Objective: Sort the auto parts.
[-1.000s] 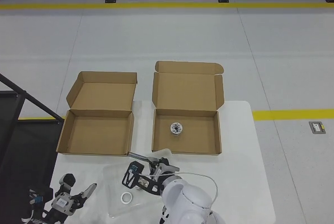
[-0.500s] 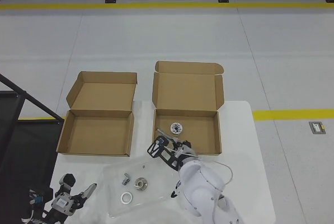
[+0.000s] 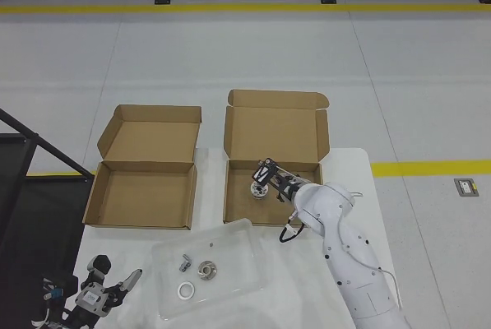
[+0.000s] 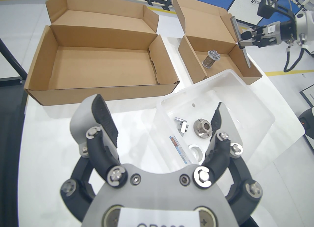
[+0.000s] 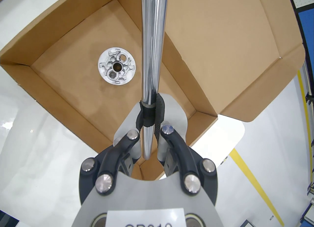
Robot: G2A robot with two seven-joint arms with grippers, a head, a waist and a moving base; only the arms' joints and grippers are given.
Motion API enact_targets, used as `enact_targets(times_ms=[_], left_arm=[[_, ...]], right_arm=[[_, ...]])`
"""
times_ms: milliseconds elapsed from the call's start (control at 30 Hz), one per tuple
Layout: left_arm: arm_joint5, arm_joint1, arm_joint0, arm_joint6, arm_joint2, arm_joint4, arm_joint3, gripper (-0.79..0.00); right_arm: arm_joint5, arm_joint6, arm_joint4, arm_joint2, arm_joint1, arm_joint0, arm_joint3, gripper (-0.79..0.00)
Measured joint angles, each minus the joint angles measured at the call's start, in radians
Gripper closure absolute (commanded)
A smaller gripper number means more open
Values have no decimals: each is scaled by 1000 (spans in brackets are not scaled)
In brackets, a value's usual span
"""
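Hard to see: from above, the right gripper covers nearly all of the metal rod and part of the round slotted part beneath it. In the left wrist view one finger cuts off the white ring.
Count: two open cardboard boxes side by side on the white table, the left box and the right box. One clear tray sits in front of them.
Parts: three in the tray, a small bracket, a flanged hub and the white ring. One round slotted part stands in the right box. One rod is held in the air.
Right gripper: clamped on the metal rod, over the right box.
Rod axis: steeply upright and leaning a little. Its broad-looking end points up towards the wrist camera, and its thin-looking end points down below the fingers. The lower end seems to hang clear of the cardboard.
Left gripper: jaws spread wide and holding nothing, at the table's near left, next to the tray.
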Motion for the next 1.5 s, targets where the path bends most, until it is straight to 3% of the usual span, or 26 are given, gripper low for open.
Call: enact_targets(times_ms=[200,433,933,967,1067,1167,1233,1400,1500], left_arm=[[0,0,0,0,0,0,0,-785],[0,0,0,0,0,0,0,-785],[0,0,0,0,0,0,0,-785],[0,0,0,0,0,0,0,-785],[0,0,0,0,0,0,0,-785],[0,0,0,0,0,0,0,-785],[0,0,0,0,0,0,0,-785],[0,0,-2,12,-7,15,-10,-785],[-49,4,17,49,-26,89,-23,-785]], right_arm=[[-43,-28,43,-5,-2,106,208,0],[-24,-12,62,-34,-11,189,386,0],[-12,-3,121,-80,-28,288,601,0],[-12,-5,123,-81,-28,290,607,-203],[-5,-15,129,-84,-28,294,620,-354],[10,-32,129,-87,-27,292,612,-403],[21,-45,125,-89,-25,285,594,-508],[43,-62,112,-90,-18,249,512,-526],[50,-76,100,-85,-9,203,416,-526]])
